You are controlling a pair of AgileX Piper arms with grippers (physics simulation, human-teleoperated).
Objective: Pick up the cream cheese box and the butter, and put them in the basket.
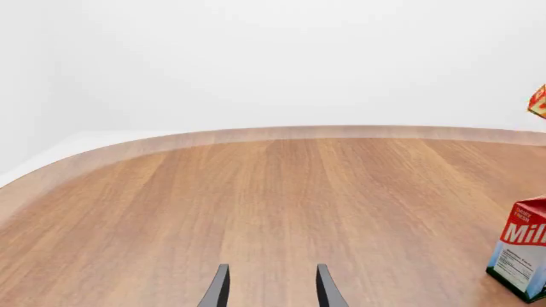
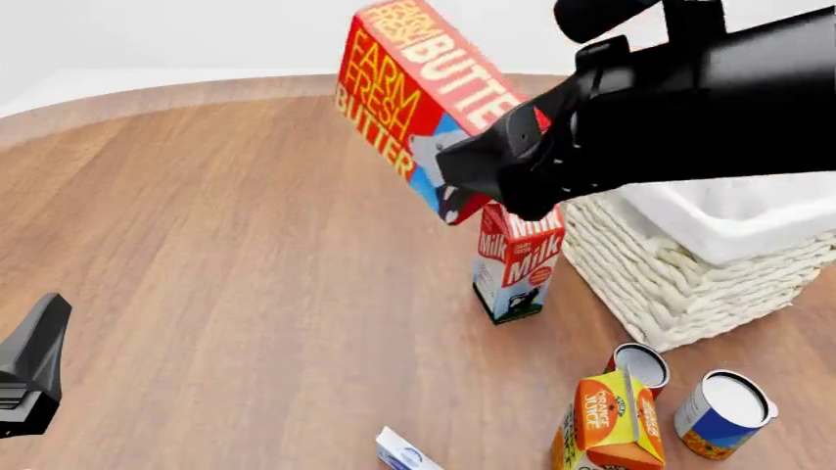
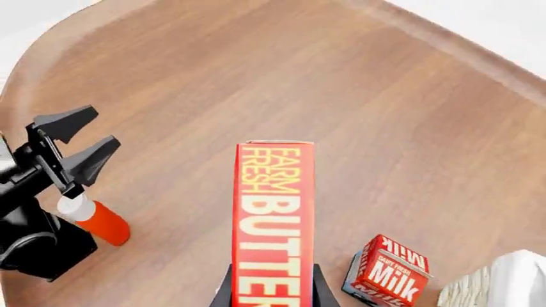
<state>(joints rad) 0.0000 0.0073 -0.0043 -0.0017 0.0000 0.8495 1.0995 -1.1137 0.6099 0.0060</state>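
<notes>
I'm working in a bare simulated tabletop scene, not a real room. A rounded wooden table fills the frame, with blank white backdrop along the top and grocery cartons lower right.

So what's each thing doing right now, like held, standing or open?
Butter: lifted, tilted, held by right gripper.
Left gripper: open, empty.
Milk carton: standing on the table.
Basket: upright, nothing seen inside.
Juice carton: upright.
Cream cheese box: on the table.
</notes>
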